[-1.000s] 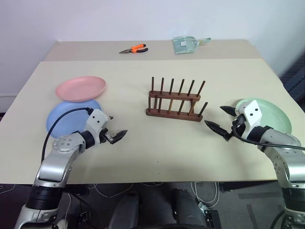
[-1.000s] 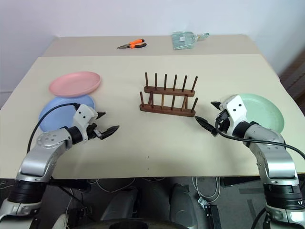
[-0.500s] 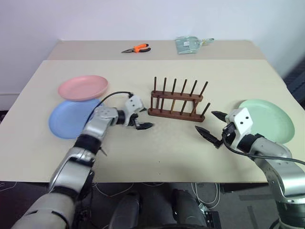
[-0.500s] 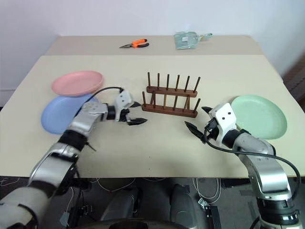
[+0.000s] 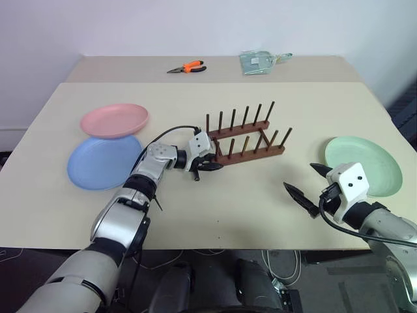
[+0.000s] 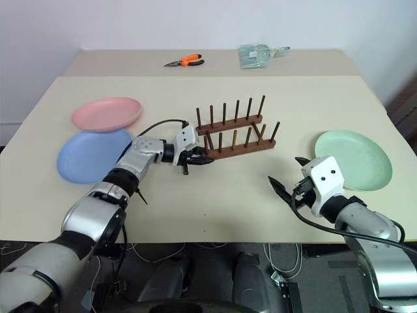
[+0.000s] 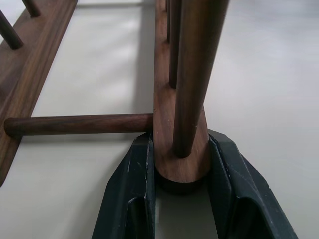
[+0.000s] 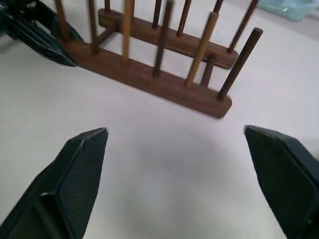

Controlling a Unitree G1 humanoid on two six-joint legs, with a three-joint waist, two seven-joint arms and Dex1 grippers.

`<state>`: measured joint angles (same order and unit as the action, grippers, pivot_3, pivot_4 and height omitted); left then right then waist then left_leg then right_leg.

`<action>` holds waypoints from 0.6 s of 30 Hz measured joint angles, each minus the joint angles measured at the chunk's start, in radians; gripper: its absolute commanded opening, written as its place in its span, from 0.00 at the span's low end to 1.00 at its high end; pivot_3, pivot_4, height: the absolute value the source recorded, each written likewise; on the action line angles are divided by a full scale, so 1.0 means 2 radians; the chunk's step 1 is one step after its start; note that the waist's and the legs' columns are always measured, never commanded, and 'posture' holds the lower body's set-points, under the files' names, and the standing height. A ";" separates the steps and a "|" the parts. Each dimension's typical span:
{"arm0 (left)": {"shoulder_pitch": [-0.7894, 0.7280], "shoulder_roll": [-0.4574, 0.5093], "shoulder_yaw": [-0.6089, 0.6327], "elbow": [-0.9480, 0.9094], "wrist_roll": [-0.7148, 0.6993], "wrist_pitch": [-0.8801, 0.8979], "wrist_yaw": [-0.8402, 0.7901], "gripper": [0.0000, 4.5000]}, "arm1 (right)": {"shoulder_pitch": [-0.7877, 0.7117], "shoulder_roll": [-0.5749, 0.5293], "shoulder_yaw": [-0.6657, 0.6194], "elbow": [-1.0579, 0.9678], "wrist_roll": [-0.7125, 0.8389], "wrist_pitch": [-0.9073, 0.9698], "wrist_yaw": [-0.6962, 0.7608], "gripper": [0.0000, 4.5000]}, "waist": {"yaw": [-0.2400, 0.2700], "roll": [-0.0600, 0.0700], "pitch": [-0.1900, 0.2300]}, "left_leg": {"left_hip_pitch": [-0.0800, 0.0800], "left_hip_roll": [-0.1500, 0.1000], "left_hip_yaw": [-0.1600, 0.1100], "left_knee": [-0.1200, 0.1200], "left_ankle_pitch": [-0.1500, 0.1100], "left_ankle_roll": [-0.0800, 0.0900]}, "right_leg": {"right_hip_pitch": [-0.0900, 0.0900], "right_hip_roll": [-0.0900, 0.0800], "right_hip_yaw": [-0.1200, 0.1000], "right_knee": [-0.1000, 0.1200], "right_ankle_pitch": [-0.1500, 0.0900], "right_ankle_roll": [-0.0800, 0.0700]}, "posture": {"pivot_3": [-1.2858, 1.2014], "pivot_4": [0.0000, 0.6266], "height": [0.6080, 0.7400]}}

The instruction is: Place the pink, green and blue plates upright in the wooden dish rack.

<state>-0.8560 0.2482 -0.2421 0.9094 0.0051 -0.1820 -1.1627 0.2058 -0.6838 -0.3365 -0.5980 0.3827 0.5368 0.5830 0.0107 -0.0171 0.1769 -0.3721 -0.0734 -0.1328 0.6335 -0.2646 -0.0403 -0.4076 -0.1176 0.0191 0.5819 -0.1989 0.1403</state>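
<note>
While the left claw (image 5: 206,165) is clamped on the near rail of the wooden dish rack (image 5: 247,141) at its left end, the main risk is the rack itself: held only by one corner, it could pivot, tip or slide across the counter (image 5: 215,215) if the arm drags it unevenly, and it already sits skewed, its right end angled away from the robot. A weak pinch on the rounded rail end could also slip off, judging by the left wrist view, where the two black fingers (image 7: 130,194) press against either side of the rail just below the end peg. The left claw is thus narrowed to the rail's width and grasping the rack. The right claw (image 5: 309,184) hangs spread wide with nothing in it, apart from everything, near the green plate (image 5: 371,163) that lies flat on the counter's right side. The pink plate (image 5: 114,120) and blue plate (image 5: 104,162) lie flat on the left, the pink one's rim overlapping the blue. No plate stands in the rack yet, so a shifted rack may end up badly placed for loading.
</note>
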 measured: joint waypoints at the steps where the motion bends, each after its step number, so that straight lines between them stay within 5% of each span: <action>1: 0.018 0.005 -0.001 -0.031 -0.003 0.007 -0.012 0.17 | 0.004 -0.009 -0.008 0.002 0.003 0.002 0.008 1.00 | 0.000 0.000 0.000 | 0.000 0.000 0.000 0.000 0.000 0.000 | 0.000 0.000 0.000 0.000 0.000 -0.001 | 0.52 0.24 1.00; 7: 0.131 0.060 -0.025 -0.257 -0.016 0.098 -0.055 0.17 | 0.044 -0.033 -0.030 0.014 0.013 0.010 0.054 1.00 | 0.001 0.000 0.000 | 0.000 0.000 0.000 0.000 0.000 0.000 | 0.000 0.000 0.000 0.000 0.000 -0.001 | 0.52 0.24 1.00; 12: 0.157 0.076 -0.025 -0.322 -0.016 0.161 -0.015 0.73 | 0.057 -0.037 -0.033 0.032 0.005 0.006 0.065 1.00 | 0.001 0.000 0.000 | 0.000 0.000 0.000 0.000 0.000 0.000 | 0.000 0.000 0.000 0.000 -0.001 0.000 | 0.52 0.24 1.00; 13: 0.158 0.082 -0.023 -0.330 -0.016 0.169 -0.006 0.84 | 0.061 -0.038 -0.033 0.035 0.002 0.005 0.066 0.94 | 0.001 0.000 0.000 | 0.000 0.000 0.000 0.000 0.000 0.000 | 0.000 0.000 0.000 0.000 -0.001 0.001 | 0.52 0.24 1.00; 16: 0.179 0.106 -0.012 -0.369 -0.020 0.199 0.009 0.85 | 0.078 -0.039 -0.035 0.038 -0.003 -0.001 0.076 0.69 | -0.001 0.000 0.000 | 0.000 0.001 0.000 -0.001 0.000 0.000 | 0.000 0.000 0.000 0.000 -0.001 0.001 | 0.52 0.24 1.00; 18: 0.202 0.126 -0.005 -0.402 -0.030 0.223 0.007 0.70 | 0.088 -0.040 -0.034 0.038 -0.004 -0.003 0.085 0.47 | -0.002 0.001 0.000 | 0.000 0.001 0.000 0.000 0.000 0.000 | 0.000 0.000 0.000 0.000 -0.001 0.001 | 0.52 0.24 1.00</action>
<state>-0.4519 0.5010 -0.2512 0.1063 -0.0559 0.2643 -1.1484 0.3819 -0.7629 -0.4042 -0.5219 0.3755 0.5307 0.7528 0.0071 -0.0160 0.1765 -0.3715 -0.0719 -0.1329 0.6325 -0.2646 -0.0403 -0.4083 -0.1171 0.0192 0.5827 -0.2008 0.1414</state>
